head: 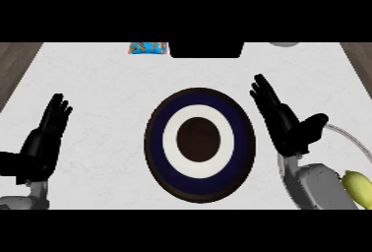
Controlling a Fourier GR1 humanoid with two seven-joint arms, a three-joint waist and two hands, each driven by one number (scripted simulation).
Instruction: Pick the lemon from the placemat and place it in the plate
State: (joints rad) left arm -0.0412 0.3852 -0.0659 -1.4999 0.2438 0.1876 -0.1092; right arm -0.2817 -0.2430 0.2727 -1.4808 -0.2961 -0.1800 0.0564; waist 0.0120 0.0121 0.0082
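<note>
White tabletop (102,78), plate (154,147) at its middle, both hands open and holding nothing.
The lemon (355,187) lies at the near right edge, just beside the right forearm (320,189), within the pale outline of the placemat (349,157). The right hand (287,125) hovers right of the plate, fingers straight and thumb spread; the left hand (44,142) rests open at the left. The lemon sits behind the wrist, so drawing back for it could make the forearm nudge it away.
</note>
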